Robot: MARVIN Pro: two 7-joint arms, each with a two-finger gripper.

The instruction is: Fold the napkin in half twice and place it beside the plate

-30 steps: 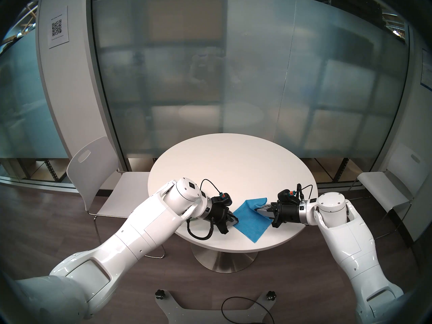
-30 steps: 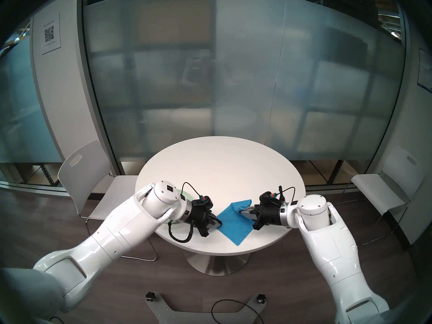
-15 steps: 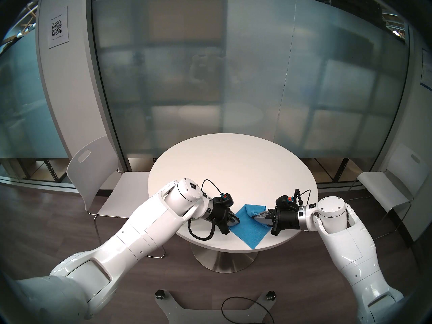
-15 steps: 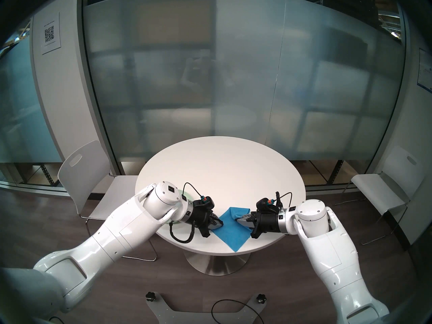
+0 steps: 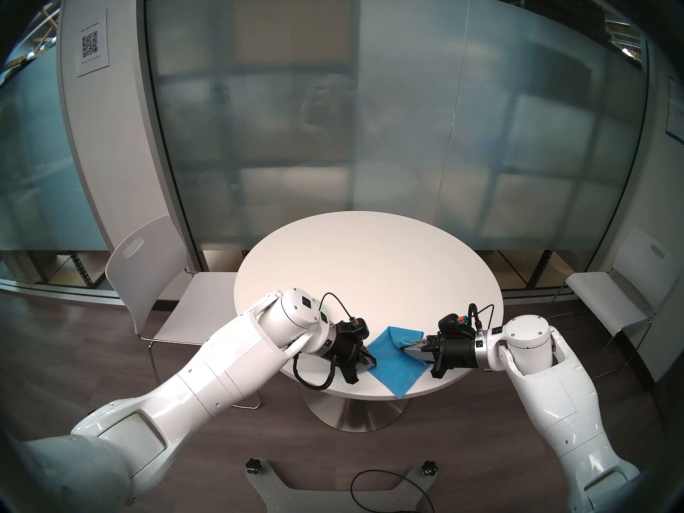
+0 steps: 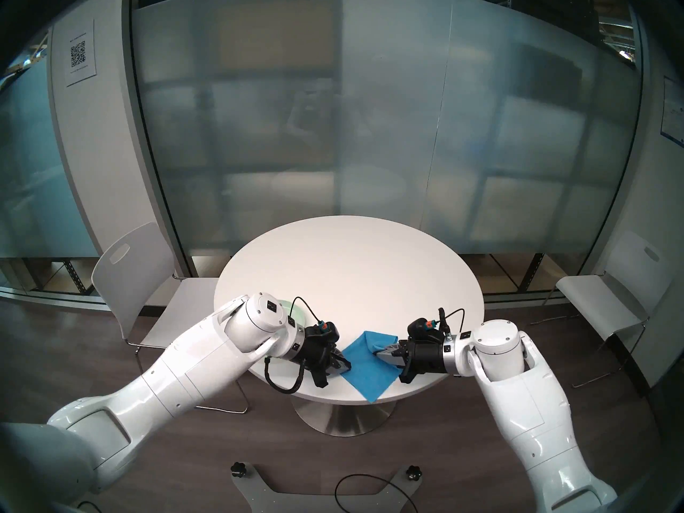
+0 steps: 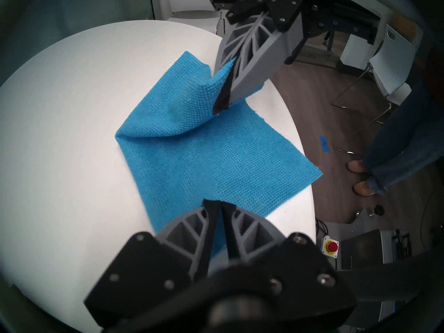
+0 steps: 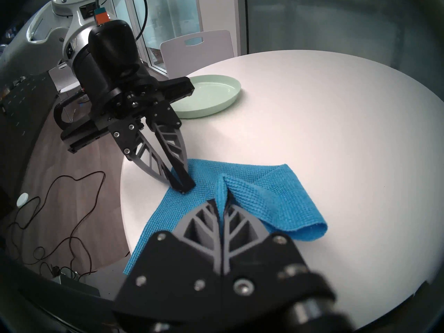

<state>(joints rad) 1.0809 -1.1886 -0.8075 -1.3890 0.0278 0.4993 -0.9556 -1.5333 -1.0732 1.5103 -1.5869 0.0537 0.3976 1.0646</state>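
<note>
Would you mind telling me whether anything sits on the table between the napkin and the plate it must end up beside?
Nothing lies on the bare table between the napkin and the plate. Only the left gripper, shut on the napkin's near corner, stands on that side.

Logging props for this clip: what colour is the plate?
Pale mint green, plain; the plate shows best in the right wrist view.

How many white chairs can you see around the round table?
2. One white chair stands left of the round table, tucked close to its edge. The other chair stands off to the right, a bit away. More could be hidden outside the camera's view.
</note>
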